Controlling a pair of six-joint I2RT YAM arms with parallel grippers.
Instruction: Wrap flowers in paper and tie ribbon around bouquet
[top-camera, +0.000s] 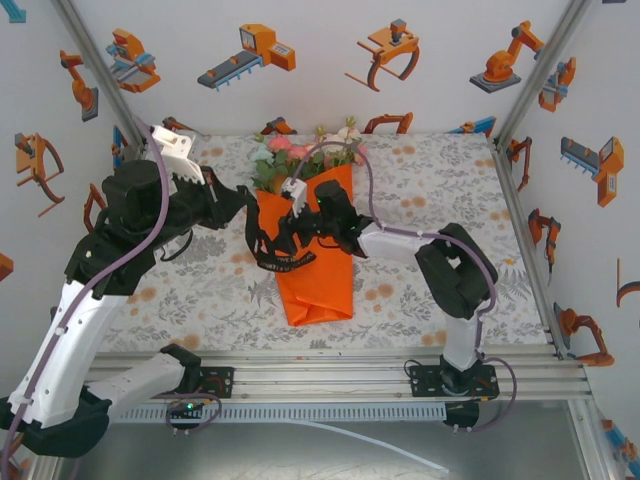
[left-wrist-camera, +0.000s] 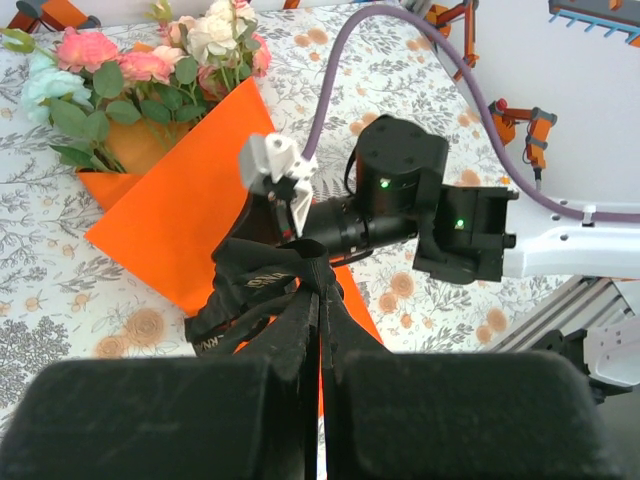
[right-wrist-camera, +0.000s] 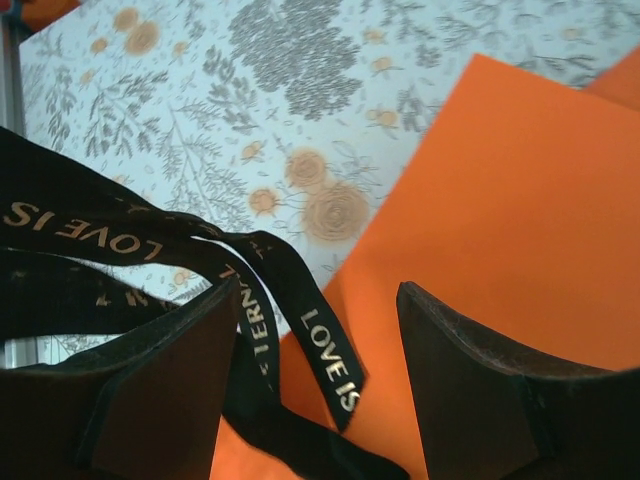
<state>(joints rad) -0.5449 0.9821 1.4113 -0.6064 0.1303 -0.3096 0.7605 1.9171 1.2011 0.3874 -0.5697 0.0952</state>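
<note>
**Black ribbon caught between the pads**

The left gripper (left-wrist-camera: 320, 375) is pressing its two dark pads together along the bottom edge. The ribbon (left-wrist-camera: 300, 330) is running up out of the seam between them, so it is being clamped there. Its strands are bunching into a loose tangle (pale lettering is showing on one loop, too small to read) just in front of the right arm (left-wrist-camera: 400, 185), which is reaching in from the right with two green lights glowing. Beyond, the paper (left-wrist-camera: 180, 215) is lying on the patterned tablecloth (left-wrist-camera: 400, 60), wrapping the flowers (left-wrist-camera: 120, 70), whose pink and white blooms are poking out at top left. A purple cable (left-wrist-camera: 338, 55) is arching overhead.
</note>
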